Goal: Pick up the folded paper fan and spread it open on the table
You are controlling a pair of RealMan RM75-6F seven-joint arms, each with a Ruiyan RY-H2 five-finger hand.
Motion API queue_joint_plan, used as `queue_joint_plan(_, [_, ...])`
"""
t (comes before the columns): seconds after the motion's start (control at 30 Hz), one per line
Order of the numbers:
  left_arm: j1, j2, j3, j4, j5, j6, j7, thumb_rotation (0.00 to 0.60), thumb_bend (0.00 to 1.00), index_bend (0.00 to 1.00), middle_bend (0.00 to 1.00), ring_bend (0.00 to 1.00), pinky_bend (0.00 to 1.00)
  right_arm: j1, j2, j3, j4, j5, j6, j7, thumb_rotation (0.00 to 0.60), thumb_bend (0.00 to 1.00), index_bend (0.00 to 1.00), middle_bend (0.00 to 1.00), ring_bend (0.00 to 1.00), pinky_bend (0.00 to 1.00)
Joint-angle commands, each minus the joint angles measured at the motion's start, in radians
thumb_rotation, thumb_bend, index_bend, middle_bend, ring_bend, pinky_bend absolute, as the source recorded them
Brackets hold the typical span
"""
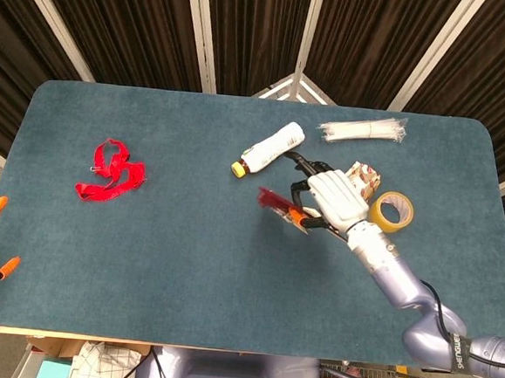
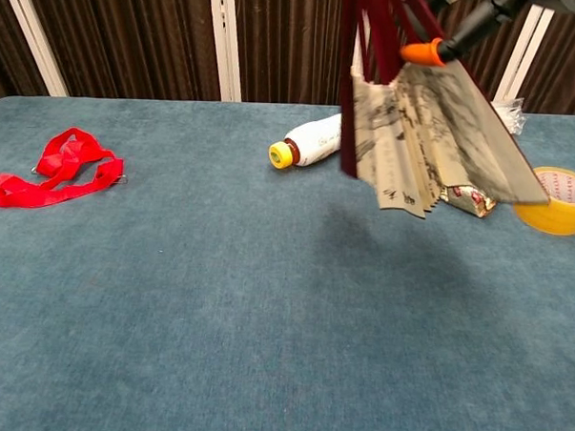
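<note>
On the tabletop (image 1: 185, 263), the ribbon (image 1: 109, 171) lies far left. The bottle (image 1: 269, 148) lies near the middle toward the back, the tie bundle (image 1: 363, 129) behind and right of it. The packet (image 1: 364, 180) sits just left of the tape roll (image 1: 392, 211). The right robot hand (image 1: 332, 198) holds the fan (image 2: 435, 126) above the tabletop, before the bottle.
</note>
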Motion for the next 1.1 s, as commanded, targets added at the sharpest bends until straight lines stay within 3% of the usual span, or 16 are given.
queue_joint_plan(0.03, [0.001, -0.001, -0.003, 0.000, -0.001, 0.005, -0.008, 0.600, 0.16, 0.00, 0.02, 0.00, 0.06, 0.053, 0.029, 0.021, -0.082, 0.073, -0.022, -0.108, 0.600, 0.43, 0.75, 0.11, 0.22, 0.22])
queue_joint_plan(0.33, [-0.001, -0.002, 0.000, 0.002, 0.006, 0.004, -0.028, 0.600, 0.16, 0.00, 0.03, 0.00, 0.06, 0.126, 0.030, 0.018, -0.187, 0.179, -0.033, -0.241, 0.600, 0.43, 0.75, 0.11, 0.22, 0.22])
queue_joint_plan(0.63, [-0.007, -0.009, 0.002, 0.002, 0.011, -0.002, -0.046, 0.600, 0.16, 0.00, 0.04, 0.00, 0.06, 0.228, -0.040, 0.017, -0.201, 0.265, -0.020, -0.354, 0.600, 0.43, 0.75, 0.11, 0.22, 0.22])
queue_joint_plan(1.1, [-0.022, -0.037, -0.001, 0.018, 0.016, -0.013, -0.053, 0.600, 0.17, 0.00, 0.05, 0.00, 0.06, 0.279, -0.086, 0.057, -0.228, 0.296, 0.022, -0.332, 0.600, 0.43, 0.75, 0.11, 0.22, 0.22])
